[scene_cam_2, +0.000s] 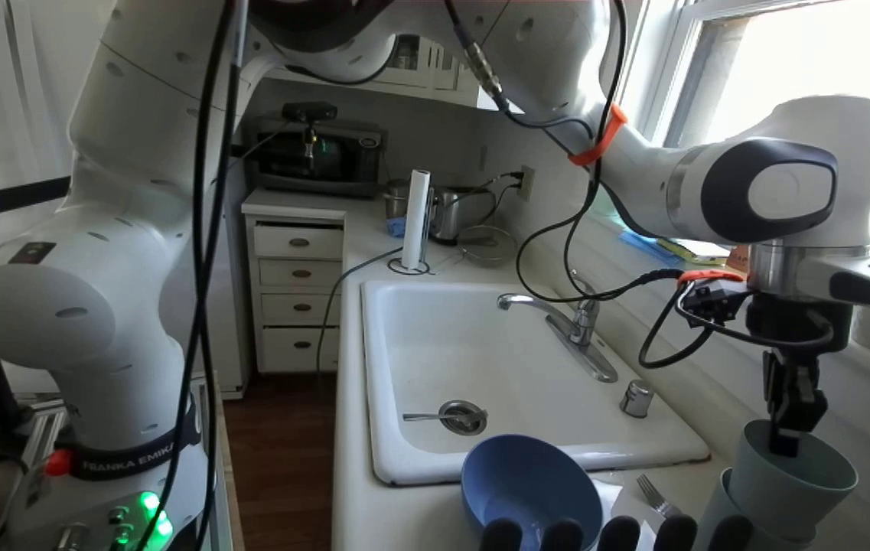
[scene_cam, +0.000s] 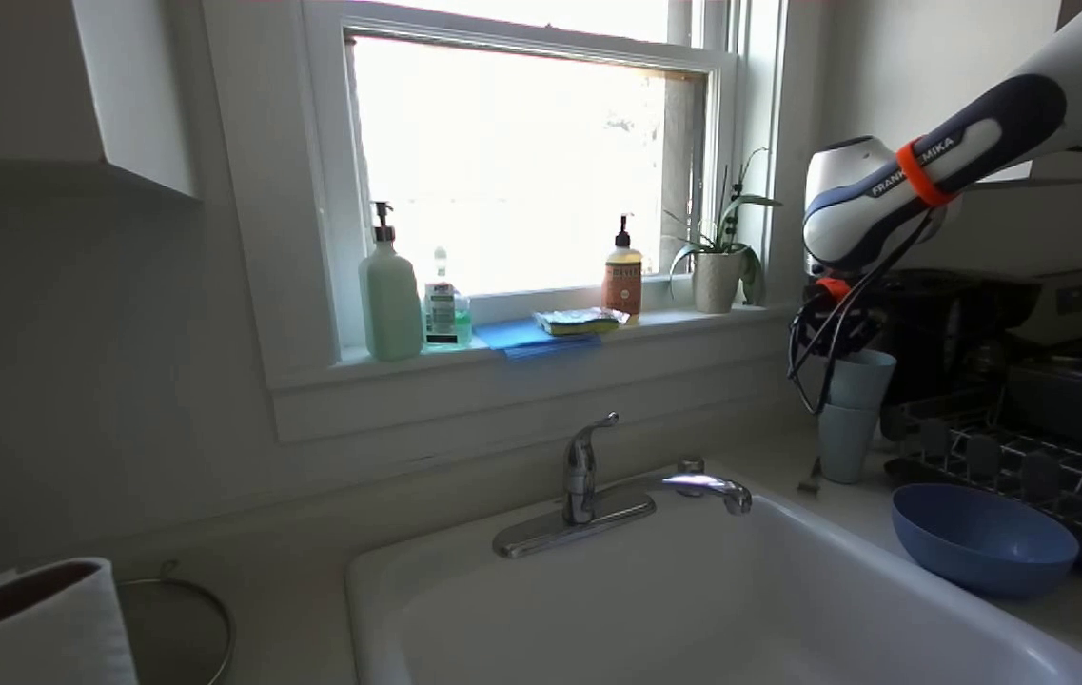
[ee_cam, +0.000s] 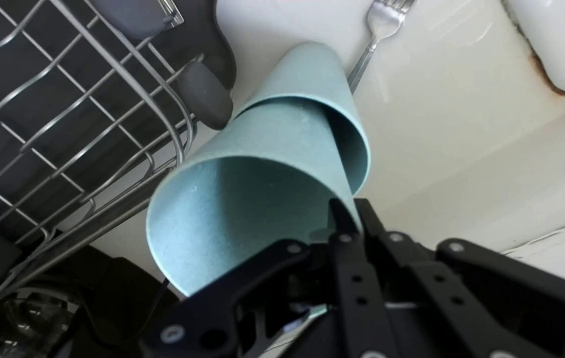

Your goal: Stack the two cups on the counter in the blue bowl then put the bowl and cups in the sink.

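The gripper (ee_cam: 353,213) pinches the rim of one pale blue-green cup (ee_cam: 252,199) over the second cup (ee_cam: 307,72)

One finger is inside the rim, one outside; the held cup's base lies within the lower one, which stands on the desk (scene_cam_2: 404,516); in both exterior views the blue bowl (scene_cam_2: 530,482) is on the desk just beside the sink (scene_cam_2: 480,337), and a fork (scene_cam_2: 656,496) lies near the cups
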Motion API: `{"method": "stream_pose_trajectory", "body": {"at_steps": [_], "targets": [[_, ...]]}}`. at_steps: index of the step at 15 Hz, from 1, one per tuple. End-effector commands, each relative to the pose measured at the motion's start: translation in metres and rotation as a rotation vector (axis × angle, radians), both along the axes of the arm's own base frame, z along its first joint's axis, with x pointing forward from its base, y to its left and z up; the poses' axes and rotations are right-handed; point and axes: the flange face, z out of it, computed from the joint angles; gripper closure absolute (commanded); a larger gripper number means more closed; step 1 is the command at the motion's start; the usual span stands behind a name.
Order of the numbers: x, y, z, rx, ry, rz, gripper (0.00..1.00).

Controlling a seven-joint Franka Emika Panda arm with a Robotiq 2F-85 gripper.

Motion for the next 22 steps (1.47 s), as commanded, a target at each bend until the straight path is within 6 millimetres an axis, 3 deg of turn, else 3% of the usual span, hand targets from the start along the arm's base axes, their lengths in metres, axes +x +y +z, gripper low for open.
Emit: {"method": "stream_pose_trajectory", "body": {"at_steps": [1, 4, 5, 7, 10, 11, 12, 13, 16, 18, 22], "targets": [[0.01, -0.011, -0.016, 0.02, 0.015, -0.011, 0.92], [0.013, -0.014, -0.03, 0.041, 0.022, -0.015, 0.81], [0.013, -0.014, -0.035, 0.044, 0.025, -0.015, 0.6], [0.013, -0.016, -0.043, 0.052, 0.037, -0.015, 0.55], [0.011, -0.019, -0.056, 0.058, 0.06, -0.012, 0.36], [0.01, -0.019, -0.06, 0.063, 0.072, -0.012, 0.51], [0.009, -0.02, -0.063, 0.068, 0.085, -0.012, 0.73], [0.009, -0.019, -0.065, 0.075, 0.095, -0.01, 0.75], [0.008, -0.017, -0.066, 0.09, 0.106, 0.003, 0.95], [0.009, -0.014, -0.062, 0.098, 0.103, 0.013, 1.0], [0.005, -0.015, -0.046, 0.099, 0.119, 0.039, 0.98]]}}
